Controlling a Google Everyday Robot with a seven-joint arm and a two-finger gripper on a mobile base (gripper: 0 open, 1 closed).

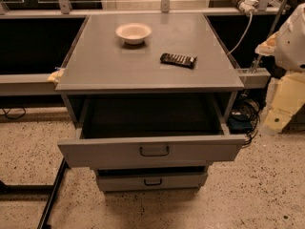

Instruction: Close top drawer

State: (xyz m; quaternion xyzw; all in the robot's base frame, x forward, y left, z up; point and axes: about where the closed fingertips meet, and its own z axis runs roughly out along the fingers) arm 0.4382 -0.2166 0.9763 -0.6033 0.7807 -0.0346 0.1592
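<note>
The gripper [280, 104] hangs at the frame's right edge, partly cut off, and its state cannot be told. To its left are tangled cables [243, 111], the pulled-out top drawer [152, 149], a bowl [134, 32] and a black remote [178, 59].

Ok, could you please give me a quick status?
Gripper far right, apart from cabinet. Top drawer wide open. Nothing seen blocking it.

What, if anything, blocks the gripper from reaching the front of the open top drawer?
Probably nothing. The gripper hangs at the right edge of the view, beside the cabinet and apart from the top drawer. The drawer's front juts out, and nothing shows between the two, so reach looks likely.
</note>
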